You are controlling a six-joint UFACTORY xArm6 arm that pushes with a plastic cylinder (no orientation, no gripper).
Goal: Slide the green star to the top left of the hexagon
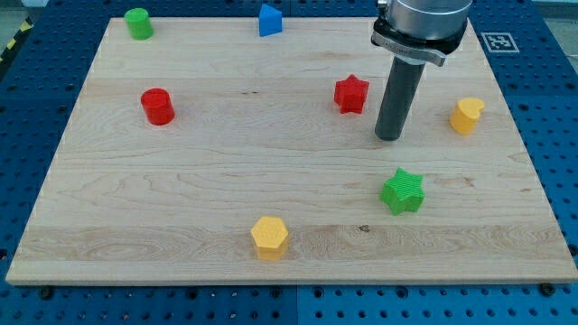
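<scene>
The green star (402,190) lies on the wooden board at the lower right. The yellow hexagon (269,237) lies near the board's bottom edge, left of the star. My tip (389,137) rests on the board just above the green star, with a small gap between them, and to the right of the red star (351,94).
A red cylinder (157,106) stands at the left. A green cylinder (138,23) is at the top left and a blue block (269,19) at the top middle. A yellow heart-shaped block (466,116) lies at the right. The board (208,171) sits on a blue pegboard table.
</scene>
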